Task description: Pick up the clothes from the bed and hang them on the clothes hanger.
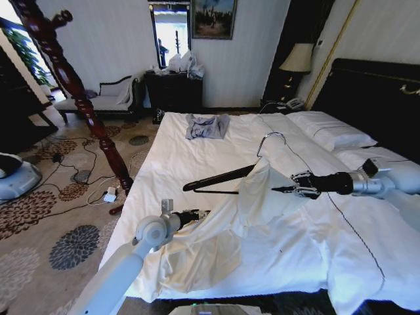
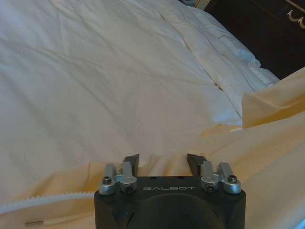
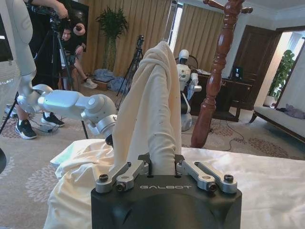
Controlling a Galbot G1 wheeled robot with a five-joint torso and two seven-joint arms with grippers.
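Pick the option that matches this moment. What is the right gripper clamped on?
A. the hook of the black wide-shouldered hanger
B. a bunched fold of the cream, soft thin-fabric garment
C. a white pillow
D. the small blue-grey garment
B: in the right wrist view the right gripper is shut on a bunched fold of the cream garment, raised above the white-sheeted bed.

Place: we take this for a hotel-style bedroom used for filming.
Bed: we see a large bed (image 1: 216,151) with white sheets, white pillows (image 1: 331,131) and a dark headboard (image 1: 374,92).
Furnishing: we note a bedside lamp (image 1: 296,59), a framed picture (image 1: 213,18), a dark dresser (image 1: 174,88), a patterned carpet (image 1: 59,216) and a turned wooden pole (image 1: 72,85).
Filming signs: we see tripods (image 3: 136,57) and floor cables (image 1: 85,170).
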